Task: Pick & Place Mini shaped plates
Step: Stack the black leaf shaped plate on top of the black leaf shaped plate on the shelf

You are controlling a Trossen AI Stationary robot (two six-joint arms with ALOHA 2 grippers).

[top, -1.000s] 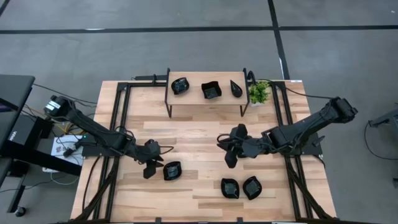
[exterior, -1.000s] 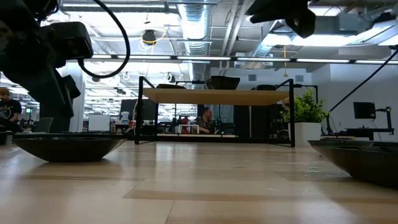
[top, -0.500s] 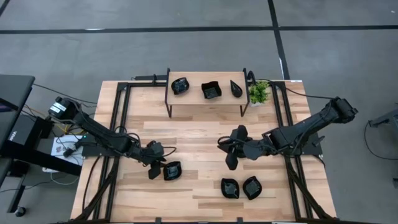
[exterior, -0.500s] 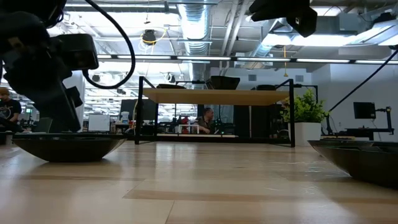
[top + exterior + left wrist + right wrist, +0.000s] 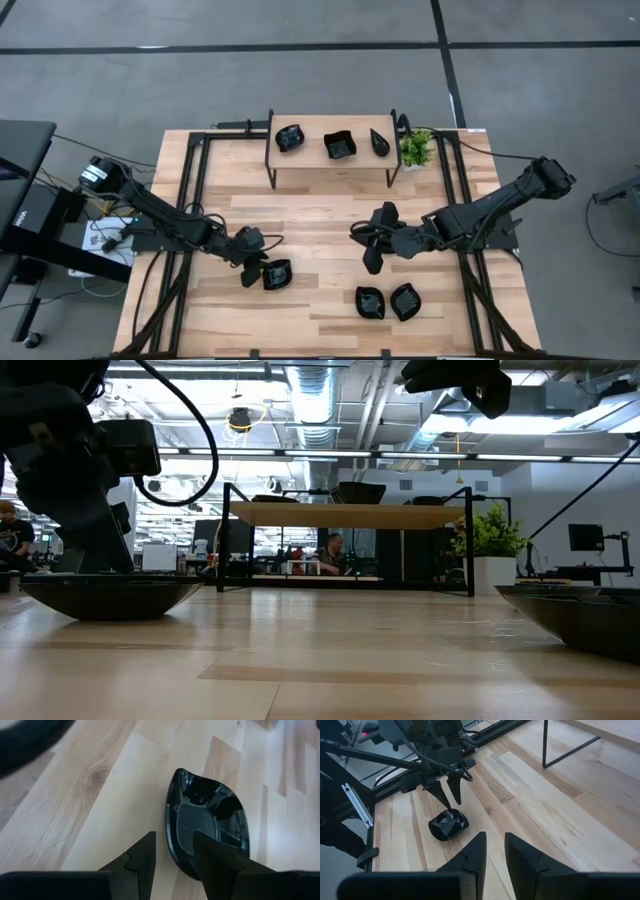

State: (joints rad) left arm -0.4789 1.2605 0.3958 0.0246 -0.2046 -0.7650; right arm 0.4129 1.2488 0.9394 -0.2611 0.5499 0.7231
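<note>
Left claw (image 5: pixel 252 277) sits low at about eight o'clock on the worktop (image 5: pixel 320 215), its fingers (image 5: pixel 141 857) parted a little and straddling the rim of a teardrop plate (image 5: pixel 277 274); one finger is outside the rim, the other over the dish, and whether they press on it cannot be told; the left wrist view shows that plate (image 5: pixel 207 822) glossy, empty, with its point toward the far side. At twelve o'clock stands a small raised shelf (image 5: pixel 330 157); on it, left to right, a scalloped round plate (image 5: pixel 290 137), a square plate (image 5: pixel 340 146) and a leaf plate (image 5: pixel 379 142), each with nothing in it; just past the shelf's right end is a potted plant (image 5: pixel 416 149). Near five o'clock lie two more plates (image 5: pixel 370 302), side by side and close together, both empty. Right claw (image 5: pixel 371 258) hangs above the worktop just right of centre, fingers (image 5: pixel 472 857) narrowly apart and holding nothing; its wrist view looks across to the left claw (image 5: pixel 448 794) standing over the teardrop plate (image 5: pixel 448 825), which the overhead view shows almost whole beside the fingers. Only the low view shows the room behind, with a person (image 5: pixel 328 555) seated under the shelf line, and the plates' shallow profile resting flat on the wood.
</note>
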